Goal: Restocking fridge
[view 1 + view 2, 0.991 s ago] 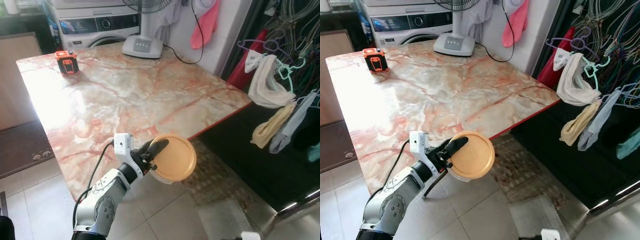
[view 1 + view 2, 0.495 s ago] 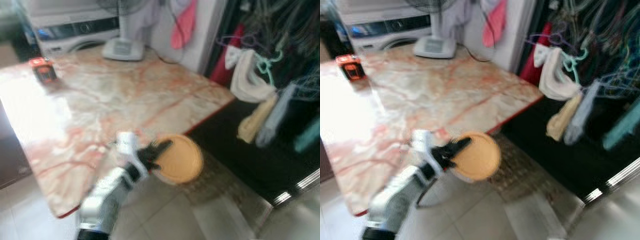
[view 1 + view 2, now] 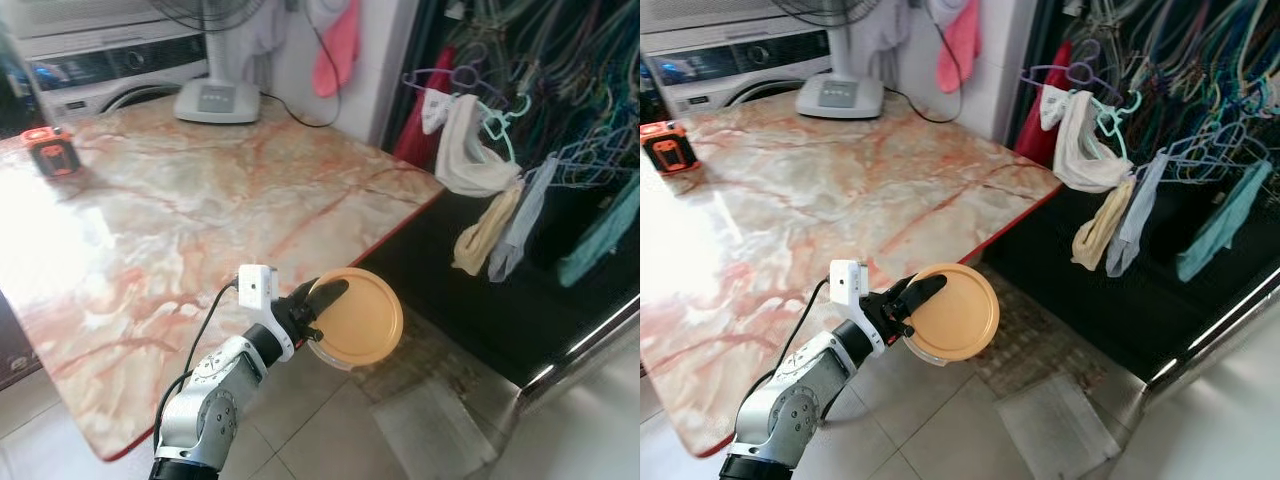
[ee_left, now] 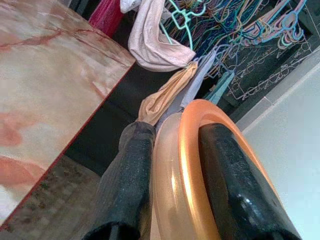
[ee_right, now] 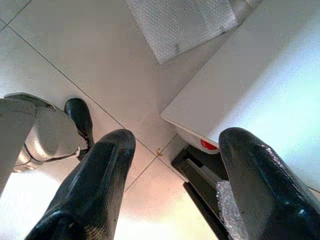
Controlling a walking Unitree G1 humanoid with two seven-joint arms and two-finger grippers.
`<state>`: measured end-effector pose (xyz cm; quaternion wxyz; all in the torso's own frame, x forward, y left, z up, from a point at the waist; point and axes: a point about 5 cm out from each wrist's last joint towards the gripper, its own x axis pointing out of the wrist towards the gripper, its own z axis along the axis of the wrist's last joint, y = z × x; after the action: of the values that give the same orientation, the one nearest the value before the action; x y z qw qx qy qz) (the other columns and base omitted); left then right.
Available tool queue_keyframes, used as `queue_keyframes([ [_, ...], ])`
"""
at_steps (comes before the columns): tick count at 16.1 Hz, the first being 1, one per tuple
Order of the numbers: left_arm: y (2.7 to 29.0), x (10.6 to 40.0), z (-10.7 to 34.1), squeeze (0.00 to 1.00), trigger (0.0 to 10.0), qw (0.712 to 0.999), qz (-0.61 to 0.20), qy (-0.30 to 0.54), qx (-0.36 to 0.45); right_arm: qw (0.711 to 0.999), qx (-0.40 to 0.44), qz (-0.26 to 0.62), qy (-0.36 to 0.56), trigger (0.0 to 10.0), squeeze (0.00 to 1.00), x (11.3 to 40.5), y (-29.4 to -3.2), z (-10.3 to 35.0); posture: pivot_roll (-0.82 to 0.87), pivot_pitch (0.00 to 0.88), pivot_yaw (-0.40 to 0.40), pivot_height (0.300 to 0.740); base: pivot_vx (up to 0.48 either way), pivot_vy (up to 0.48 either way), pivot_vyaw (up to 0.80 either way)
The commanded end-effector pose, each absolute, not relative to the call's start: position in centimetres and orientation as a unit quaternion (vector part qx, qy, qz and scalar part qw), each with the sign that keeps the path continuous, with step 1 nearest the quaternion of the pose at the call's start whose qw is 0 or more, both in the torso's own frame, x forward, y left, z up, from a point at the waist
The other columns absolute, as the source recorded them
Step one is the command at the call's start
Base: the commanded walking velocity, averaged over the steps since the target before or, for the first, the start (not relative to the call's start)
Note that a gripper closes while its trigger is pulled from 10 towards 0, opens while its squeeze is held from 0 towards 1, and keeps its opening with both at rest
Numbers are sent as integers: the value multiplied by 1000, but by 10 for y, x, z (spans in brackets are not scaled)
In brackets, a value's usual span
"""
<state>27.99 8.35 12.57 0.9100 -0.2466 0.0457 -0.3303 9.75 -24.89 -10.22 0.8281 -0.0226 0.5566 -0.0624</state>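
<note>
Fingers of the left gripper clamp the rim of an orange-lidded clear container, held out in the air just past the edge of the marble table, above the tiled floor. Beyond it, clothes on hangers dangle. The right gripper hangs spread and empty over the floor tiles.

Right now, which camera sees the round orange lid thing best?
The left eye view: the orange-lidded container shows its whole round top, held by the left gripper. The right eye view matches. The left wrist view catches just its rim, edge-on.
</note>
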Motion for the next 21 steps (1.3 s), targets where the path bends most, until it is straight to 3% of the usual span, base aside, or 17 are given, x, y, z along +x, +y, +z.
queue_keyframes([
  [1, 81, 282, 131, 0, 10000, 908, -339, 34, -243, 828, -26, -62, 556, 10000, 0, 99, -251, -101, -54, 0, -90, 740, 0, 0, -563],
  [21, 80, 279, 130, 0, 10000, 912, -338, 28, -231, 822, -41, -44, 566, 10000, 0, 97, -251, -102, -49, 0, -96, 740, 0, -61, -551],
])
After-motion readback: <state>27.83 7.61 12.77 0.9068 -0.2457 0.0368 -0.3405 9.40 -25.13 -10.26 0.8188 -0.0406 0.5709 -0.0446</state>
